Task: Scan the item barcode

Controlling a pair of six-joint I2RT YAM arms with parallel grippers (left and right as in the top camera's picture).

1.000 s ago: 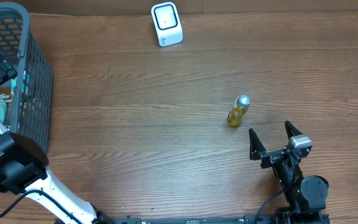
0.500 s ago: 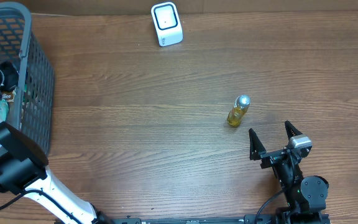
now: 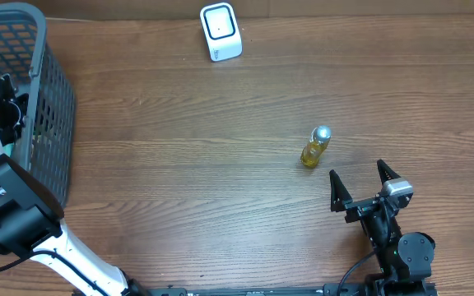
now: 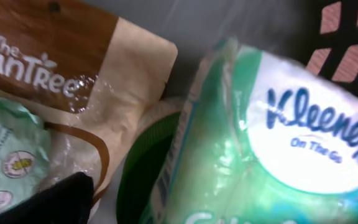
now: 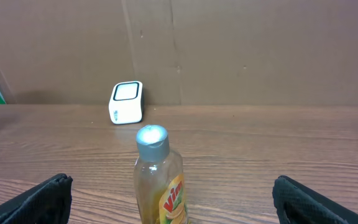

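Bottle [image 3: 316,146] upright between right gripper [image 3: 357,168] and scanner [image 3: 220,31]; basket [image 3: 53,123] far left.

The table [image 3: 179,181] is showing matt, grained wood. At 9 o'clock, the basket [image 3: 52,123] is presenting grey plastic mesh. The tissue pack [image 4: 278,143] is reflecting light off glossy film; the bottle [image 5: 159,180] is showing clear plastic.

1 bottle [image 3: 314,147], 1 scanner [image 3: 220,31], 1 basket [image 3: 52,107].

Overhead looks down; R wrist low, shares bottle [image 3: 315,146]; L wrist inside basket [image 3: 56,107].
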